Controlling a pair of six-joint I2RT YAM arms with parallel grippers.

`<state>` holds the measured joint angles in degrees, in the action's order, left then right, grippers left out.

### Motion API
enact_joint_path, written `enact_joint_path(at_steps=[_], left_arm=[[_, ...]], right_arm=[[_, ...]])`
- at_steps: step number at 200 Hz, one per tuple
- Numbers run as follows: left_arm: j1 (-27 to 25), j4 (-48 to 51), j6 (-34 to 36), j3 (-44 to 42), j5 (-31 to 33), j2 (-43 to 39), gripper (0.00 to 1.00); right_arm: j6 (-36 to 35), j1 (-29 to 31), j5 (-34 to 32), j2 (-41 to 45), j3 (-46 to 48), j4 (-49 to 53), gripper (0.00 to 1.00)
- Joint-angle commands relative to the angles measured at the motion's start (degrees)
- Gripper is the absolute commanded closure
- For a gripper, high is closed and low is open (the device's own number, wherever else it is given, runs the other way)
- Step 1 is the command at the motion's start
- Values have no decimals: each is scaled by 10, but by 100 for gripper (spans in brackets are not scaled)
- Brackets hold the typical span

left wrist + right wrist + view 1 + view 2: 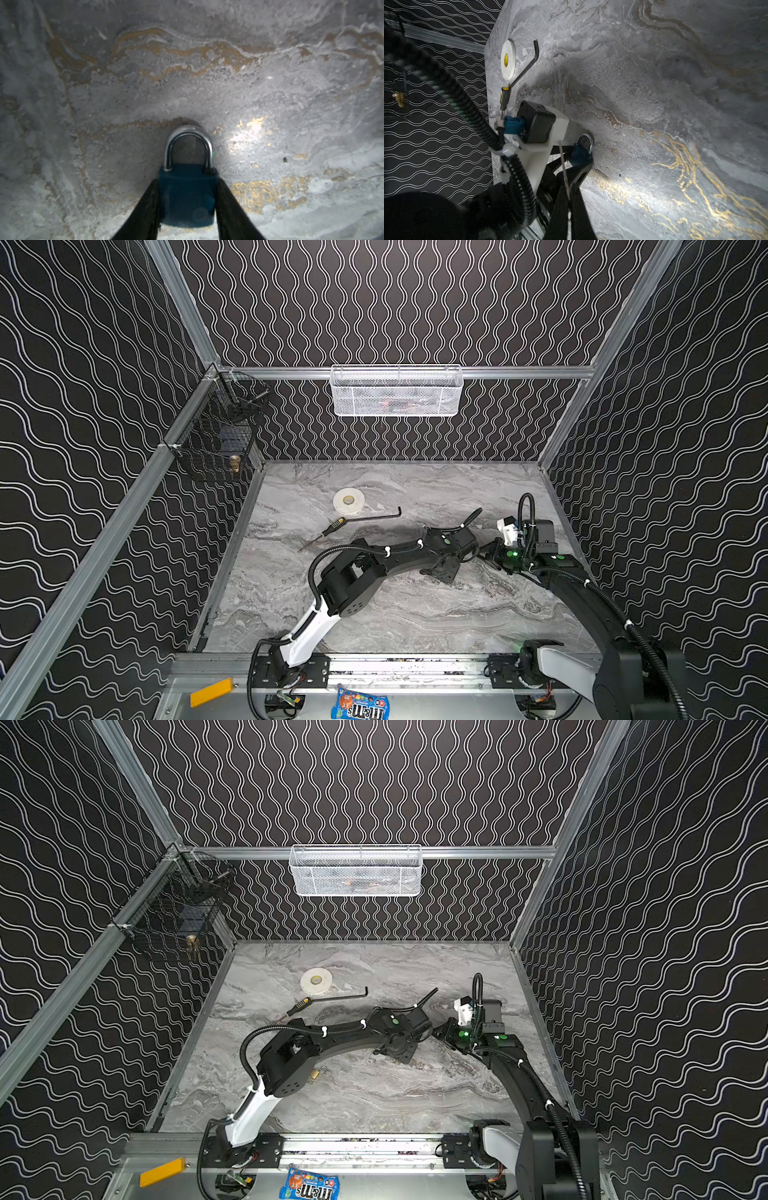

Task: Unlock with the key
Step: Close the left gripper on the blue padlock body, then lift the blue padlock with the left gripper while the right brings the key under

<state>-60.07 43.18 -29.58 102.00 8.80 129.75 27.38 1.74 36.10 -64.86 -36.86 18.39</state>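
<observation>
- The left gripper (pixel 187 184) pinched the blue padlock (pixel 187 197) by its flanks, shackle aimed away from the wrist, toward the surface (pixel 270 83).
- The right gripper (pixel 568 199), clamped on what seemed the key (pixel 564 166), sat at 3 o'clock of the padlock, blade pointing toward 9.
- The marbled grey nearby was bare; tape roll (pixel 348 501) and screwdriver (pixel 332 527) lay well off at 10 o'clock.

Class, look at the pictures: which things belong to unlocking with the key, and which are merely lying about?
For the job: blue padlock; thin metal blade, probably the key.
Lying about: tape roll; hex key; screwdriver; M&M's packet; white mesh basket; black wire basket.
</observation>
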Motion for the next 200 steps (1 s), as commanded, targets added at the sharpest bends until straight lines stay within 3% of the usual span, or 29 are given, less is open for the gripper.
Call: enact_joint_path(at_steps=[1, 78, 126, 160, 200], left_arm=[[0, 33, 10, -3, 3, 6, 58], [1, 3, -15, -39, 13, -52, 70], [10, -60, -89, -160, 13, -162, 77], [28, -141, -187, -276, 2, -277, 82], [45, -190, -297, -353, 21, -355, 91]], right_arm=[[-4, 0, 10, 3, 2, -15, 100], [-11, 0, 21, 9, -6, -3, 100], [-30, 10, 13, 11, -38, 55, 100], [-8, 63, -5, 12, -48, 57, 100], [34, 170, -70, -2, -37, 37, 100]])
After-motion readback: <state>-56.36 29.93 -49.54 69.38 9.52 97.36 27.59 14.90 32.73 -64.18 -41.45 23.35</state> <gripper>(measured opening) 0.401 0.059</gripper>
